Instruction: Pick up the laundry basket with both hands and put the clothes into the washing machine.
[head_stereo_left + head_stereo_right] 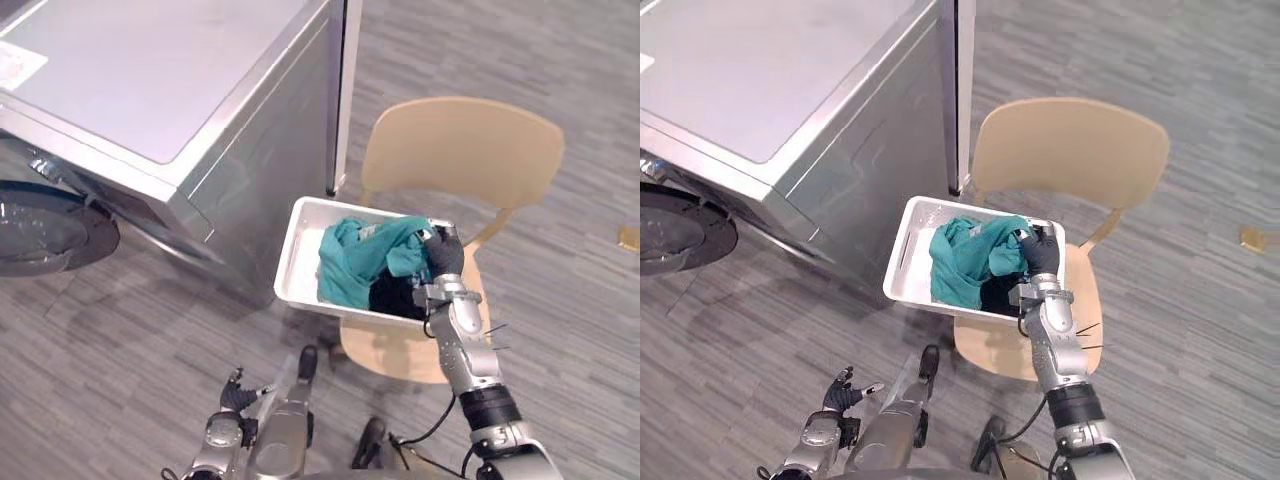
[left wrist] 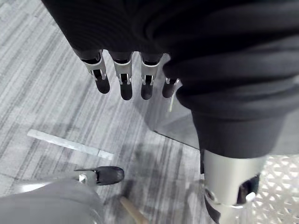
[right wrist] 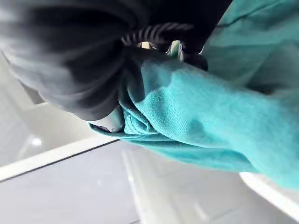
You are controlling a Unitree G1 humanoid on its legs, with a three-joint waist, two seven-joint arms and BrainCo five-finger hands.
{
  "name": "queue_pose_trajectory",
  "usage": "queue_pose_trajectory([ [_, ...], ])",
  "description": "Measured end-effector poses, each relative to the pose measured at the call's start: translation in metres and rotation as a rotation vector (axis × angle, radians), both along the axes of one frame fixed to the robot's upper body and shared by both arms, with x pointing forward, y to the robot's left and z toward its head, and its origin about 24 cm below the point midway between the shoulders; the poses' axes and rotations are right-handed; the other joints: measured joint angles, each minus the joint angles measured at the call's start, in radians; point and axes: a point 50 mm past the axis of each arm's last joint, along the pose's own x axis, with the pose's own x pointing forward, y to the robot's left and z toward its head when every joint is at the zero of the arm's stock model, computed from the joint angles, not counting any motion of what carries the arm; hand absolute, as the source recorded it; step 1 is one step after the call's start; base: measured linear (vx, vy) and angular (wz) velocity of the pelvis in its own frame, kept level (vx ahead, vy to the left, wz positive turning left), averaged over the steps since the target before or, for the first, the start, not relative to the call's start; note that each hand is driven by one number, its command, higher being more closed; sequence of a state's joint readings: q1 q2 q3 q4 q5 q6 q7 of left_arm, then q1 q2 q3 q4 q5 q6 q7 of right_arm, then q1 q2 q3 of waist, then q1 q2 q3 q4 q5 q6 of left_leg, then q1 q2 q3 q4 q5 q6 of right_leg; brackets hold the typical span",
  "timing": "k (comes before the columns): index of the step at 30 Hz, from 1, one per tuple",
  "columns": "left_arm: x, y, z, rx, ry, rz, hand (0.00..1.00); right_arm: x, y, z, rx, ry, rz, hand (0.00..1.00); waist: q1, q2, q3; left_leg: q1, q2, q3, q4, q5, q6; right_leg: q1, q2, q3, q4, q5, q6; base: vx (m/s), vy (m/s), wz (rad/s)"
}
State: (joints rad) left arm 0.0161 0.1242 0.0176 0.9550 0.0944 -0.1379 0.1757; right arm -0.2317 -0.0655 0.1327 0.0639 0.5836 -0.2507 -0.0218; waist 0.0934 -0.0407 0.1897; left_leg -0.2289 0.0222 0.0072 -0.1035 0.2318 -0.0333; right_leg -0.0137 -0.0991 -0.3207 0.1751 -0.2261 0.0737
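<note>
Teal garment [image 1: 355, 260] in the white basket [image 1: 300, 255] on a chair [image 1: 460, 145] is pinched by fingers of the right hand [image 1: 445, 252]; fingers of the left hand [image 2: 122, 74], near left, are held loosely spread.

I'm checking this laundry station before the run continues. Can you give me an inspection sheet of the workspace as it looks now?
Surface: wooden chair carries the white basket; grey plank floor around it.
Job's things: teal garment and dark garment lie in the basket; silver washing machine stands beside the chair.
Clutter: small yellowish object on the floor.
Hands: right hand in the basket against the teal garment; left hand low over the floor, fingers straight, holding nothing.
Cables: black cables by the right arm.
Surroundings: pale tape strip on the floor.
</note>
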Motion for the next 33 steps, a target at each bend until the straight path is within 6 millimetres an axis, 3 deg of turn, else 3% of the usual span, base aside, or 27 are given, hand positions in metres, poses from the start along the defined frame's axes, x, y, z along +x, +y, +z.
queue_pose_trajectory([
  [3,-0.002,0.001,-0.001,0.003,0.007,-0.004,0.0,-0.01,0.017,0.026,0.063,-0.132,0.088,1.0,-0.003,0.0,-0.005,0.028,0.009,0.02,0.0,-0.026,-0.005,0.01,0.004,0.042,-0.001,0.015,-0.001,0.01,-0.029,-0.4],
  [6,0.0,0.002,0.0,0.011,0.002,-0.008,0.0,-0.018,0.018,0.042,0.118,-0.222,0.116,1.0,-0.031,0.004,-0.007,0.044,0.018,-0.029,0.001,-0.033,-0.001,-0.007,0.016,0.107,0.104,0.014,-0.001,0.0,-0.003,0.37],
  [9,0.007,0.009,0.005,0.037,-0.021,-0.005,0.0,-0.034,0.016,0.062,0.191,-0.34,0.139,1.0,-0.031,-0.011,-0.017,0.033,0.004,-0.091,0.008,-0.031,-0.003,-0.044,0.029,0.237,0.268,-0.04,0.008,0.05,-0.052,1.06],
  [11,0.013,0.014,0.011,0.059,-0.065,0.006,0.0,-0.036,0.031,0.073,0.204,-0.394,0.241,1.0,-0.02,-0.018,-0.032,-0.011,-0.009,-0.122,0.021,0.007,-0.021,-0.021,0.05,0.298,0.231,-0.096,-0.005,0.01,-0.151,1.0],
  [13,0.024,0.015,0.022,0.065,-0.144,0.019,0.0,-0.033,0.05,0.084,0.197,-0.43,0.348,1.0,-0.001,-0.016,-0.032,-0.075,-0.006,-0.155,0.055,0.035,-0.031,-0.011,0.072,0.284,0.148,-0.129,-0.032,-0.13,-0.237,0.64],
  [14,0.033,0.009,0.033,0.049,-0.224,0.015,0.0,-0.03,0.055,0.088,0.169,-0.444,0.382,1.0,-0.001,0.017,-0.024,-0.106,0.004,-0.203,0.07,0.067,-0.04,0.0,0.11,0.252,0.116,-0.128,-0.066,-0.17,-0.237,0.74],
  [15,0.037,0.001,0.043,0.03,-0.285,0.003,0.0,-0.028,0.055,0.088,0.151,-0.442,0.384,1.0,0.0,0.037,-0.018,-0.111,0.014,-0.219,0.075,0.078,-0.043,-0.001,0.134,0.237,0.127,-0.126,-0.073,-0.21,-0.2,0.84],
  [16,0.04,-0.013,0.066,-0.009,-0.418,-0.026,0.0,-0.022,0.052,0.083,0.114,-0.415,0.376,1.0,0.01,0.064,-0.012,-0.108,0.024,-0.228,0.071,0.113,-0.056,-0.009,0.157,0.224,0.154,-0.144,-0.102,-0.27,-0.139,0.93],
  [17,0.044,-0.028,0.088,-0.046,-0.536,-0.065,0.0,-0.019,0.046,0.078,0.077,-0.394,0.357,1.0,0.006,0.112,-0.022,-0.103,0.028,-0.211,0.013,0.187,-0.089,-0.007,0.168,0.174,0.158,-0.135,-0.124,-0.29,-0.095,0.92],
  [18,0.045,-0.037,0.096,-0.074,-0.579,-0.082,0.0,-0.019,0.043,0.077,0.048,-0.392,0.347,1.0,0.001,0.138,-0.03,-0.108,0.039,-0.156,0.027,0.095,-0.127,-0.009,0.167,0.134,0.155,-0.127,-0.138,-0.33,-0.066,1.28],
  [19,0.051,-0.047,0.112,-0.103,-0.657,-0.127,0.0,-0.017,0.04,0.073,0.011,-0.383,0.328,1.0,-0.014,0.121,-0.018,-0.179,0.009,-0.041,0.175,-0.069,0.015,-0.022,0.11,0.08,0.156,-0.117,-0.142,-0.27,-0.073,1.1],
  [20,0.055,-0.048,0.127,-0.109,-0.729,-0.147,0.0,-0.016,0.044,0.07,-0.009,-0.368,0.332,1.0,-0.021,0.084,-0.003,-0.197,-0.01,0.062,0.337,-0.104,0.057,-0.024,0.05,0.073,0.134,-0.085,-0.137,-0.25,-0.102,0.95],
  [21,0.055,-0.047,0.133,-0.109,-0.755,-0.147,0.0,-0.017,0.046,0.069,-0.021,-0.365,0.34,1.0,-0.021,0.086,-0.007,-0.195,-0.002,0.093,0.403,-0.122,0.056,-0.022,0.042,0.069,0.107,-0.062,-0.137,-0.19,-0.112,0.45],
  [22,0.057,-0.048,0.147,-0.106,-0.826,-0.152,0.0,-0.019,0.05,0.069,-0.044,-0.37,0.354,1.0,-0.022,0.102,-0.019,-0.163,0.033,0.115,0.519,-0.19,0.026,-0.004,0.045,0.054,0.036,-0.008,-0.139,-0.15,-0.047,0.35],
  [23,0.061,-0.051,0.161,-0.094,-0.9,-0.169,0.0,-0.02,0.053,0.068,-0.059,-0.373,0.36,1.0,-0.026,0.125,-0.034,-0.097,0.063,0.127,0.536,-0.256,0.002,0.008,0.052,0.04,-0.009,0.023,-0.139,-0.15,0.0,0.36],
  [25,0.067,-0.058,0.178,-0.096,-0.991,-0.2,0.0,-0.02,0.054,0.068,-0.07,-0.379,0.362,1.0,-0.034,0.145,-0.058,0.036,0.094,0.152,0.438,-0.276,-0.017,0.01,0.06,0.014,-0.043,0.045,-0.137,-0.09,0.042,0.66],
  [26,0.077,-0.074,0.197,-0.097,-1.087,-0.26,0.0,-0.021,0.052,0.072,-0.07,-0.4,0.351,1.0,-0.058,0.171,-0.083,0.15,0.115,0.163,0.218,-0.246,-0.067,0.007,0.08,-0.046,-0.069,0.06,-0.126,-0.07,0.04,1.04],
  [28,0.088,-0.09,0.215,-0.098,-1.171,-0.332,0.0,-0.02,0.049,0.078,-0.062,-0.425,0.325,1.0,-0.061,0.19,-0.098,0.21,0.135,0.155,0.068,-0.215,-0.111,-0.003,0.105,-0.095,-0.069,0.061,-0.124,-0.08,0.04,0.84],
  [29,0.092,-0.096,0.222,-0.085,-1.203,-0.373,0.0,-0.021,0.052,0.079,-0.038,-0.427,0.326,1.0,-0.056,0.151,-0.1,0.212,0.135,0.14,0.042,-0.186,-0.108,-0.006,0.101,-0.111,-0.067,0.067,-0.12,-0.09,0.023,0.46],
  [30,0.093,-0.1,0.224,-0.067,-1.21,-0.397,0.0,-0.023,0.059,0.081,-0.03,-0.435,0.342,1.0,-0.057,0.129,-0.105,0.215,0.132,0.133,0.044,-0.186,-0.108,0.004,0.099,-0.119,-0.068,0.067,-0.119,-0.07,0.017,0.27],
  [33,0.092,-0.107,0.222,-0.008,-1.208,-0.458,0.0,-0.029,0.083,0.091,-0.024,-0.479,0.437,1.0,-0.057,0.105,-0.119,0.245,0.118,0.133,0.049,-0.186,-0.107,0.042,0.087,-0.118,-0.079,0.069,-0.116,-0.02,0.049,0.11],
])
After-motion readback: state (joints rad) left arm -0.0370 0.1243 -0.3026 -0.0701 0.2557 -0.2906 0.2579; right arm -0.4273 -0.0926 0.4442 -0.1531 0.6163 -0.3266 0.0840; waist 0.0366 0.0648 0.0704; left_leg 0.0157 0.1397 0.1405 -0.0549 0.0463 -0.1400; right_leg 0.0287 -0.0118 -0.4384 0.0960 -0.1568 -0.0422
